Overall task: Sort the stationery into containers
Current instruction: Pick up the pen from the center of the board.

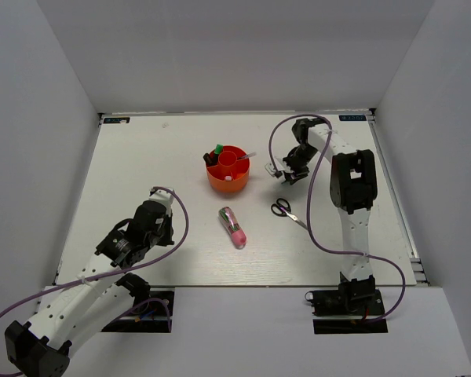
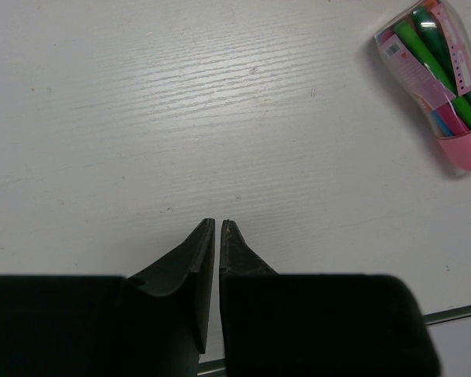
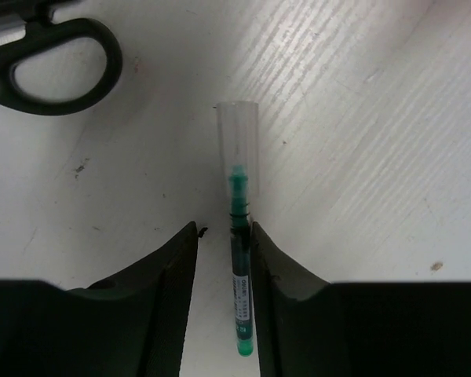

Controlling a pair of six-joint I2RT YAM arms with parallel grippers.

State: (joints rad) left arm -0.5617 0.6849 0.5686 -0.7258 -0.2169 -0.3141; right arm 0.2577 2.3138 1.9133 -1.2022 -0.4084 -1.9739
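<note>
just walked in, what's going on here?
Stationery sorting, partway done. The right pincer sits low over the table, jaws either side of the thin clear pen, not yet clamped. The left pincer is shut and empty. The orange organiser already holds a few items; the scissors and pink-ended pack of coloured pens lie loose.

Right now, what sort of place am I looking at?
Probably a robot test bench in a lab: a white table boxed in by blank walls, left arm and right arm bolted at its near edge, an organiser and scissors set out like props.
</note>
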